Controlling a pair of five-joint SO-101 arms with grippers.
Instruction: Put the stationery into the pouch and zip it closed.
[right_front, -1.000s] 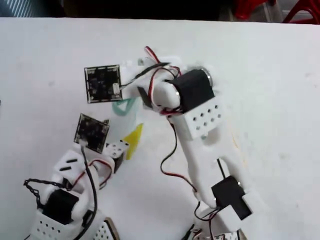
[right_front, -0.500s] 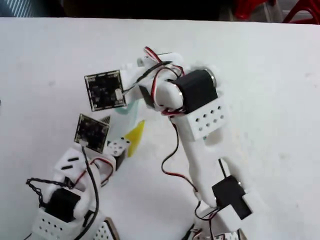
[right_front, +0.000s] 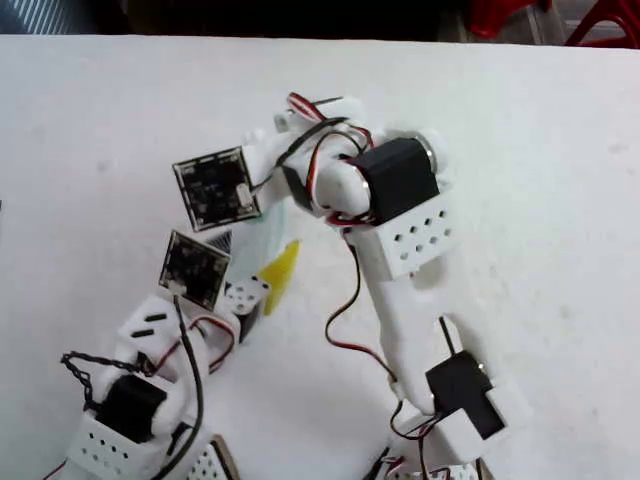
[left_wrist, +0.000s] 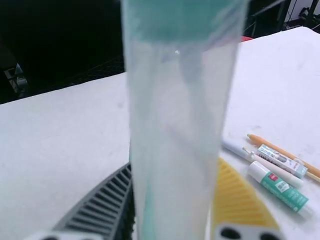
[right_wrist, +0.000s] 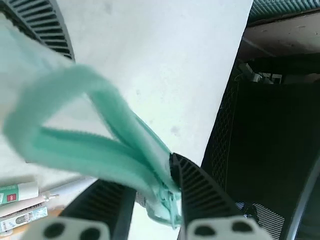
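Left claw (left_wrist: 175, 167) clamps the translucent pouch (left_wrist: 175, 100), blurred up close. Right claw (right_wrist: 155, 185) pinches its teal zip edge (right_wrist: 75, 150), whose end is hidden

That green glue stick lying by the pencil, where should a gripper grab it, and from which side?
Grip the glue stick at the middle of its green barrel, coming straight down with the jaws across its width. It lies flat on the table, and a white pen lies close alongside, so coming in sideways would likely bump that.
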